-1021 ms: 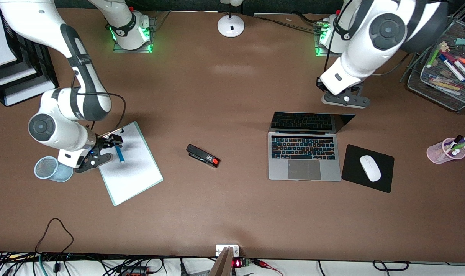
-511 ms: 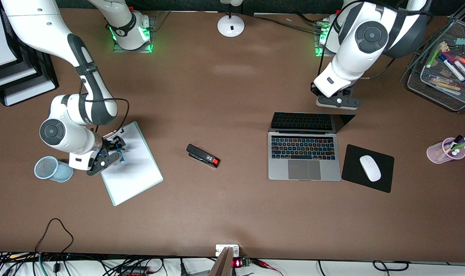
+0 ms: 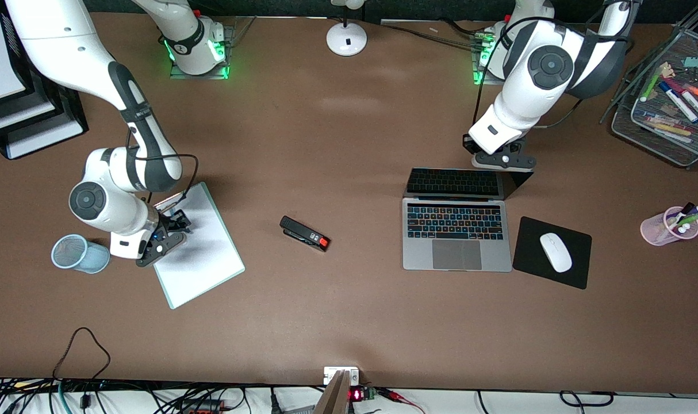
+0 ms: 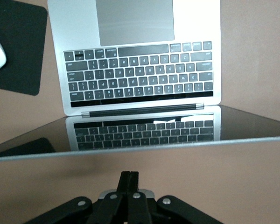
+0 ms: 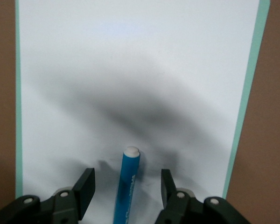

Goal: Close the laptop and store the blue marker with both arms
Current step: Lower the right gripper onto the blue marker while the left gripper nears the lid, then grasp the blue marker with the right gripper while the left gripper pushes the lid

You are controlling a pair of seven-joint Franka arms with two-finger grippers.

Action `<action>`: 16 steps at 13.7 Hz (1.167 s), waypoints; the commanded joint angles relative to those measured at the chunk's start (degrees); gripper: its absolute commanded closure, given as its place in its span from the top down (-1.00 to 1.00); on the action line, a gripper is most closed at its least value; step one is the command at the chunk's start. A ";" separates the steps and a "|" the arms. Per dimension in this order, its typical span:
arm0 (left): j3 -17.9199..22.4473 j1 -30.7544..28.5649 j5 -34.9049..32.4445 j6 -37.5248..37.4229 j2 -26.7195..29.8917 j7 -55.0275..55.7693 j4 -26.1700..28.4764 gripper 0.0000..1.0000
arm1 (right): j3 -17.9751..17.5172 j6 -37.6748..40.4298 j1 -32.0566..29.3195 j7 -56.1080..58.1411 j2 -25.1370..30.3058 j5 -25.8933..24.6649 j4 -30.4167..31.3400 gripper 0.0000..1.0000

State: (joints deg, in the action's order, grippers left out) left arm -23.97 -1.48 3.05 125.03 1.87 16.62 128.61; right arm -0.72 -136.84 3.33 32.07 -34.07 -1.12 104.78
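The laptop point(image 3: 456, 232) lies open near the left arm's end of the table, its lid point(image 3: 467, 183) leaning back; it also shows in the left wrist view point(image 4: 140, 79). My left gripper point(image 3: 501, 161) is shut and empty, just above the lid's top edge; its own view shows the gripper point(image 4: 129, 179) over that edge. The blue marker point(image 5: 127, 186) lies on a white notepad point(image 3: 202, 264) with its white end pointing away from the wrist. My right gripper point(image 5: 127, 176) is open and low over the pad, one finger on each side of the marker without touching it. In the front view the right gripper point(image 3: 173, 223) hides the marker.
A blue mesh cup point(image 3: 79, 253) stands beside the right gripper. A black stapler point(image 3: 304, 233) lies mid-table. A white mouse point(image 3: 555, 252) sits on a black mouse pad point(image 3: 579, 270) beside the laptop. A pink pen cup point(image 3: 656, 229) and a mesh tray point(image 3: 631, 123) stand at the left arm's end.
My right gripper has come down over the marker, so its fingers now straddle it. My left gripper has moved to the laptop lid's top edge.
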 commanded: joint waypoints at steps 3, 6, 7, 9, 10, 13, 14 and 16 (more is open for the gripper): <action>-0.64 -0.54 -0.23 3.12 -2.39 0.35 -0.55 -1.00 | -0.07 -0.44 -0.61 0.45 -0.12 -0.55 -0.28 0.15; -0.55 -0.62 -1.72 5.75 -3.53 0.08 -0.64 -1.00 | -0.07 -0.71 -0.43 -0.34 -1.00 -0.29 -0.46 0.11; -0.55 -0.62 -2.16 6.80 -3.88 0.00 -1.08 -1.00 | -0.07 -0.79 -0.35 -0.34 -1.17 -0.11 -0.54 0.09; -0.46 -0.62 -2.43 6.90 -4.15 -0.18 -2.13 -1.00 | -0.07 -0.88 -0.26 -0.52 -1.26 -0.02 -0.54 0.08; -0.38 -0.62 -2.69 6.98 -4.85 -0.18 -2.66 -1.00 | -0.07 -0.88 -0.26 -0.52 -1.44 0.06 -0.54 0.06; -0.29 -0.62 -6.20 7.25 -7.57 0.17 -5.29 -1.00 | -0.07 -1.67 -0.08 -0.52 -2.14 0.24 -0.63 -0.03; -0.20 -0.71 -6.21 7.33 -8.19 0.34 -5.65 -1.00 | -0.07 -1.76 -0.08 -0.52 -2.23 0.24 -0.63 -0.07; -0.03 -0.71 -6.21 8.82 -9.42 0.35 -6.44 -1.00 | -0.07 -1.94 0.01 -0.61 -2.49 0.33 -0.63 -0.16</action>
State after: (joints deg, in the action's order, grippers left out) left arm -23.83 -1.66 -1.89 132.72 -4.86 16.60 124.64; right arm -0.68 -138.06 3.19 31.89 -35.82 -1.07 104.71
